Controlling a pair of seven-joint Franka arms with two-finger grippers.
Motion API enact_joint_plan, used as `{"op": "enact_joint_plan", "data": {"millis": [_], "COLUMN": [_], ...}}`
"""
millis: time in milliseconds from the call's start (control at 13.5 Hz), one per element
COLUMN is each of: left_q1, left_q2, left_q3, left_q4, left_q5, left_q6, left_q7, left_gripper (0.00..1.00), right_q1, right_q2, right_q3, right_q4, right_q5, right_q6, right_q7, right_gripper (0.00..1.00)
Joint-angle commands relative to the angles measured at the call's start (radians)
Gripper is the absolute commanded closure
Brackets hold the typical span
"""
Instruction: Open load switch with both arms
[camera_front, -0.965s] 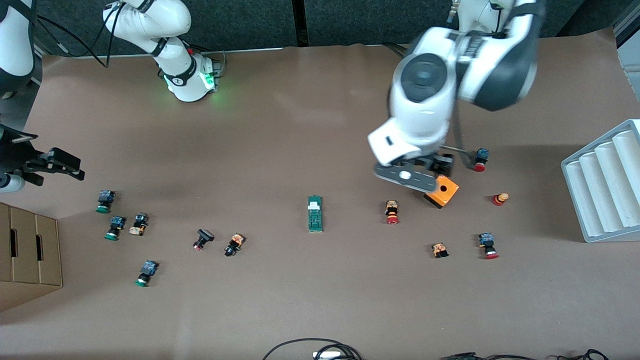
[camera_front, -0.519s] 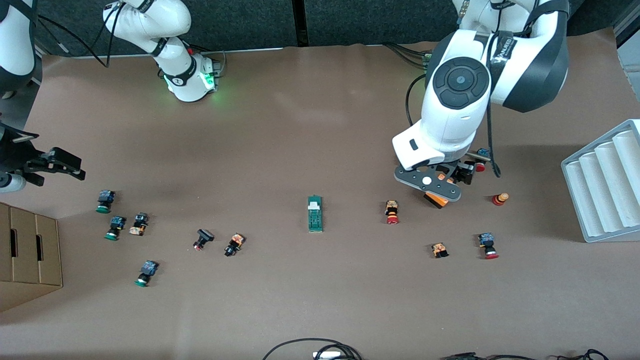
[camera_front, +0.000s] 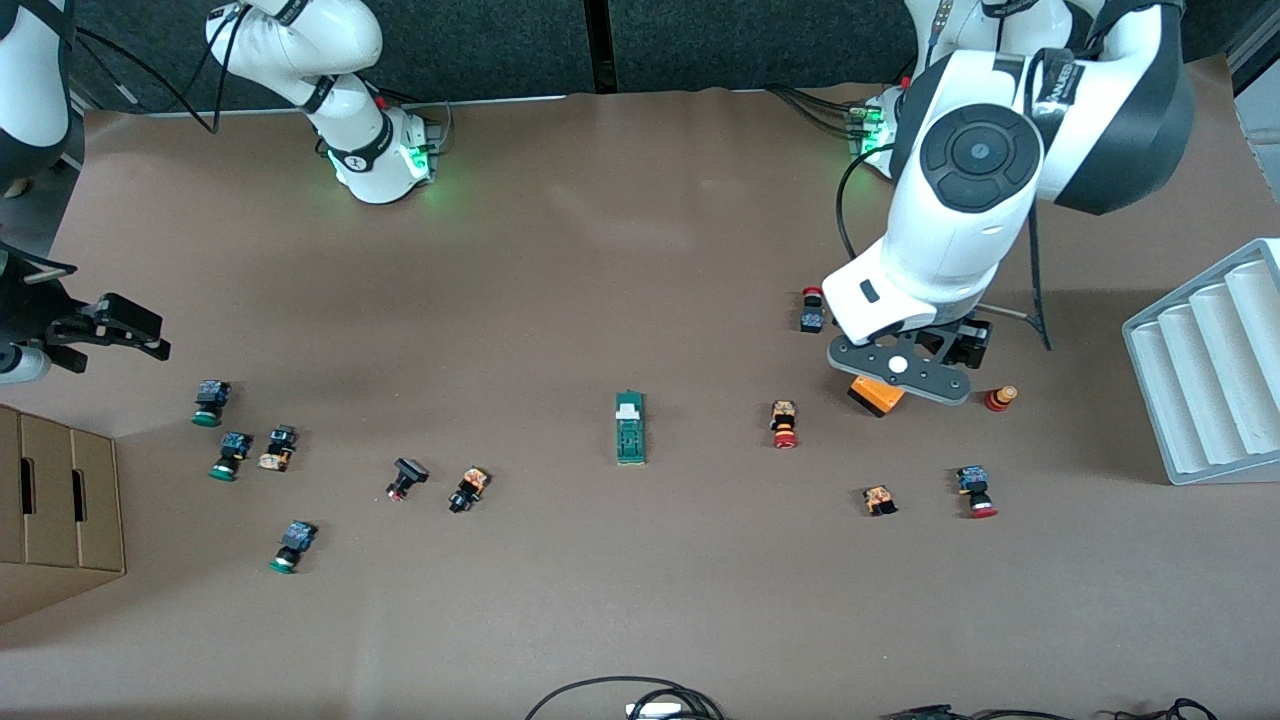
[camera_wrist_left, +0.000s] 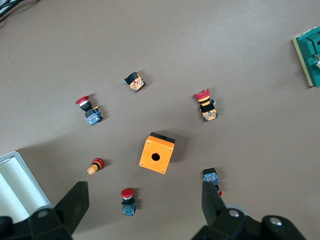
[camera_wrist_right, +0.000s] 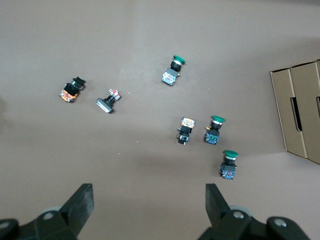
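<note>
Front view, working outward from the load switch (camera_front: 630, 428) lying untouched mid-tabletop: my left tool (camera_wrist_left: 145, 212), released over the orange box (camera_front: 875, 394), could grab that, while my right tool (camera_wrist_right: 147, 210) waits released over green-capped buttons (camera_wrist_right: 221, 138).

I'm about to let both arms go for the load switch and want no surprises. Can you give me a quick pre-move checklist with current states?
1. Load switch lying free on the table, untouched: ok.
2. Left gripper jaws open, empty: ok.
3. Right gripper jaws open, empty: ok.
4. Left gripper over the switch: not ok, it hangs over the orange box.
5. Right gripper over the switch: not ok, it hangs near the green-capped buttons.
6. Switch's white tab position: cannot tell.
</note>
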Motion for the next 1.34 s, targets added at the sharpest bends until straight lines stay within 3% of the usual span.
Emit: {"op": "enact_joint_plan", "data": {"millis": [0, 74, 148, 223, 297, 742, 1187, 1261], "left_q1": [-0.003, -0.003, 0.093, 0.165, 0.231, 0.474, 0.715, 0.724], "left_q2": [-0.037, -0.038, -0.040, -0.058, -0.064, -0.109, -0.210, -0.245], "left_q3": [0.005, 0.005, -0.031, -0.139, -0.192, -0.365, -0.563, -0.565], "left_q4": [-0.016, -0.017, -0.022, -0.020, -0.025, -0.046, -0.176, -0.228], "left_q5": [-0.008, -0.005, -0.007, -0.007, 0.001, 0.001, 0.001, 0.002], "left_q6": [-0.015, -0.015, -0.017, -0.015, -0.015, -0.015, 0.033, 0.069], "left_q7": [0.011, 0.008, 0.004, 0.003, 0.004, -0.002, -0.170, -0.172], "left_gripper": [0.00, 0.00, 0.00, 0.00, 0.00, 0.00, 0.00, 0.00], "right_q1": [0.003, 0.001, 0.003, 0.003, 0.001, 0.003, 0.003, 0.003], "right_q2": [0.005, 0.005, 0.005, 0.005, 0.005, 0.005, 0.005, 0.005], "right_q3": [0.000, 0.000, 0.000, 0.002, 0.002, 0.004, 0.004, 0.004], "right_q4": [0.013, 0.013, 0.013, 0.013, 0.013, 0.013, 0.013, 0.013], "right_q5": [-0.019, -0.019, -0.017, -0.016, -0.016, -0.016, -0.016, -0.016], "right_q6": [0.007, 0.007, 0.007, 0.005, 0.005, 0.005, 0.004, 0.004], "right_q7": [-0.009, -0.009, -0.007, -0.007, -0.007, -0.012, -0.012, -0.012], "right_gripper": [0.00, 0.00, 0.00, 0.00, 0.00, 0.00, 0.00, 0.00]}}
